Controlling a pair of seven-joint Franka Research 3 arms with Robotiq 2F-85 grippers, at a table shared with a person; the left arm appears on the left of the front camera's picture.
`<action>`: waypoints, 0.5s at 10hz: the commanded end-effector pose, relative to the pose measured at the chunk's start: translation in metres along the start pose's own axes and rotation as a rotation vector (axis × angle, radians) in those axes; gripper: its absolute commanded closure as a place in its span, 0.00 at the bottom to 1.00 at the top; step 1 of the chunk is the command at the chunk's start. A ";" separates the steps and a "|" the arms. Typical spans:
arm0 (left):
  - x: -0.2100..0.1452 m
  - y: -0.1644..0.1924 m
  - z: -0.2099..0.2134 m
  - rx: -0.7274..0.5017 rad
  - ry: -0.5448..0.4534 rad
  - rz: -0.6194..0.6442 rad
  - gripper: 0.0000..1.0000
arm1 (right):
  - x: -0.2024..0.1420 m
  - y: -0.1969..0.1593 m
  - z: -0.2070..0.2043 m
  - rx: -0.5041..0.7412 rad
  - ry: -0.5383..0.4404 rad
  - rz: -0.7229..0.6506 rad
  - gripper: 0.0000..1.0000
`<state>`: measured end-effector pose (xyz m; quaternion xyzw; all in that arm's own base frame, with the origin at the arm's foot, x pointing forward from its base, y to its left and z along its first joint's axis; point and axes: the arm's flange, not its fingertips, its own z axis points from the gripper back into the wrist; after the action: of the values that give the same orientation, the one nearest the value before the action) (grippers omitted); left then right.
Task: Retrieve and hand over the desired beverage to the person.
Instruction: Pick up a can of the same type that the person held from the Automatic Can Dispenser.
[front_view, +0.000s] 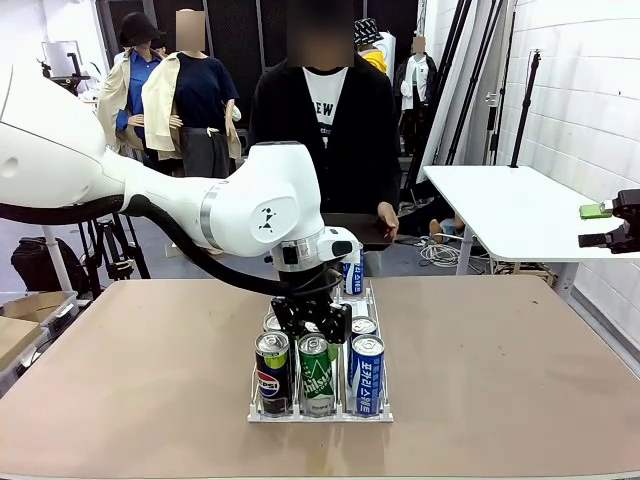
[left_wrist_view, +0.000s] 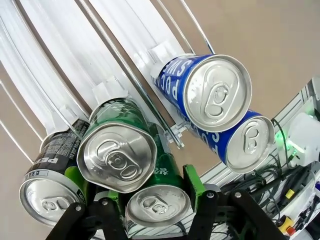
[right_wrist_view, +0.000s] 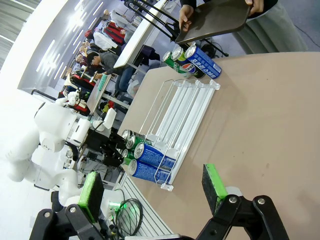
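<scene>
I find the left gripper (left_wrist_view: 145, 202) clamped on a green can (left_wrist_view: 157, 206); the close-packed neighbour can (left_wrist_view: 117, 157) may snag and topple during lifting.

Bright even light; sheen on can tops (left_wrist_view: 218, 93); sharp.
</scene>
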<state>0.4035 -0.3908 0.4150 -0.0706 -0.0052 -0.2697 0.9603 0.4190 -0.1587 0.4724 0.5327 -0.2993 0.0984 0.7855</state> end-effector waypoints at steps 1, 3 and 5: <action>-0.005 0.001 -0.015 -0.026 0.051 0.041 1.00 | -0.001 0.000 0.000 0.013 -0.006 -0.001 0.00; 0.000 0.000 0.000 0.000 0.000 0.000 1.00 | -0.001 0.000 0.000 0.013 -0.006 -0.001 0.00; 0.000 0.000 0.000 0.000 0.000 0.000 1.00 | -0.001 0.000 0.000 0.013 -0.006 -0.001 0.00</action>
<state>0.4051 -0.3890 0.4158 -0.0704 -0.0027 -0.2661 0.9614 0.4190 -0.1587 0.4724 0.5327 -0.2993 0.0984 0.7855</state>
